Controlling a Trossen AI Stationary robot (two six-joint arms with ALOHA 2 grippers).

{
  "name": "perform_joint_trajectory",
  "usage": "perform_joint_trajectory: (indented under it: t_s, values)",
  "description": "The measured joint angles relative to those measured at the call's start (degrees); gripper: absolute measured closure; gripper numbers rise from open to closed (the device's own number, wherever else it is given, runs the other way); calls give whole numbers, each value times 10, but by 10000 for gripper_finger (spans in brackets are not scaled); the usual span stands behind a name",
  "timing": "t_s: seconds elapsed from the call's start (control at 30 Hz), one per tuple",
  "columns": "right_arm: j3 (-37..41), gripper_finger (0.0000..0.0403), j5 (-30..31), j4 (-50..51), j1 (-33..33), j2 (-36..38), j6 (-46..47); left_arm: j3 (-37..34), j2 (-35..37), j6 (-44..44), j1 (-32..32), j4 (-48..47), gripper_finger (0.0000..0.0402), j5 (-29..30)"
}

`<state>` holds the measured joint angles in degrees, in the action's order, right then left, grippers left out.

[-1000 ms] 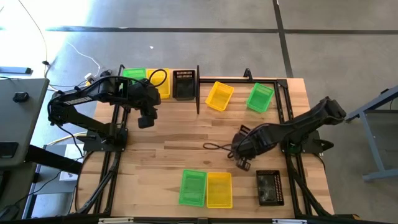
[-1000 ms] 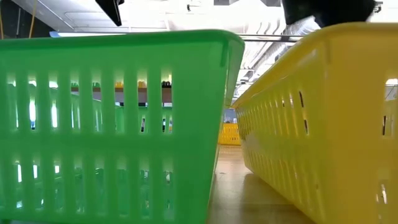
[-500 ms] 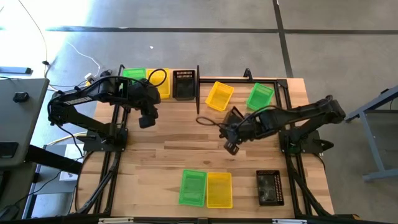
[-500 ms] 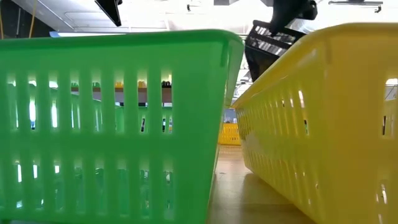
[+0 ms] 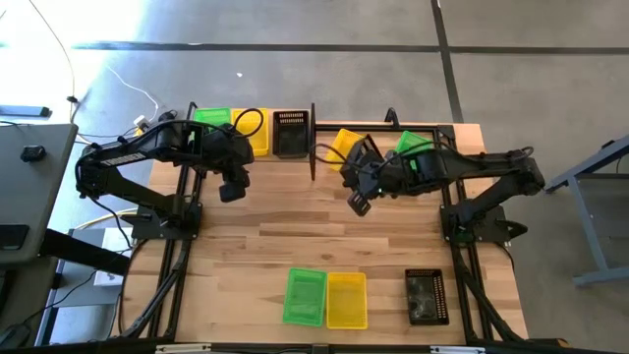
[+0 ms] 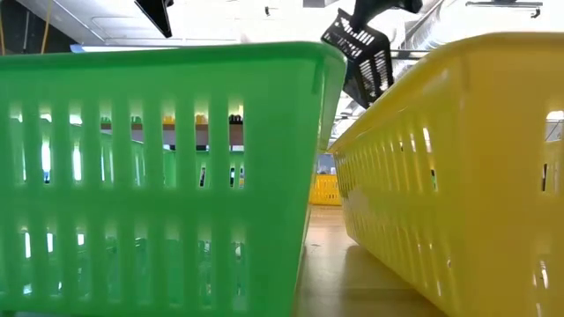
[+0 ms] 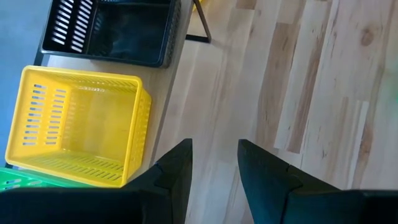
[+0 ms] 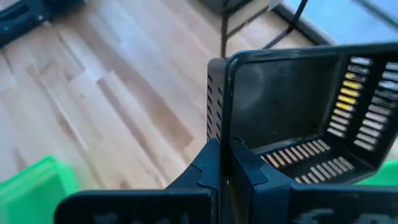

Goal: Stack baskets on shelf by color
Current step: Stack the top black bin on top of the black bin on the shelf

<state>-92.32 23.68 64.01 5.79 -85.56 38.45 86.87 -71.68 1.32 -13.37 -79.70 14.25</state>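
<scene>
My right gripper (image 5: 349,169) is shut on a black basket (image 8: 298,112) and holds it in the air over the table's far middle. In the low view the basket (image 6: 361,53) hangs tilted. The shelf (image 5: 232,147) stands at the far left with a green (image 5: 211,118), a yellow (image 5: 253,133) and a black basket (image 5: 290,133) on it. My left gripper (image 7: 214,168) is open and empty, just in front of the shelf. A yellow (image 5: 344,141) and a green basket (image 5: 413,152) lie at the far right. My right gripper pinches one wall of the black basket at its rim (image 8: 229,127), one finger inside and one outside. The basket is lifted clear of the table and tipped on its side, its open top facing back toward the wrist.
A green (image 5: 305,295), a yellow (image 5: 346,300) and a black basket (image 5: 428,295) stand near the table's front edge. The shelf's black upright (image 5: 313,138) stands just left of the carried basket. Bare wood lies in the table's middle (image 5: 295,226).
My right gripper has carried the black basket up and toward the table's far edge and left, from the right middle to beside the shelf's right upright. The basket stays clear of the table and has tipped further onto its side.
</scene>
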Motion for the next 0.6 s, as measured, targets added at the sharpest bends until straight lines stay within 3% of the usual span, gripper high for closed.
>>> perform_joint_trajectory:
  t_s: [0.6]
  values:
    - [-99,403,21,-70,-156,0,-302,0,0,54,0,1,284,1]
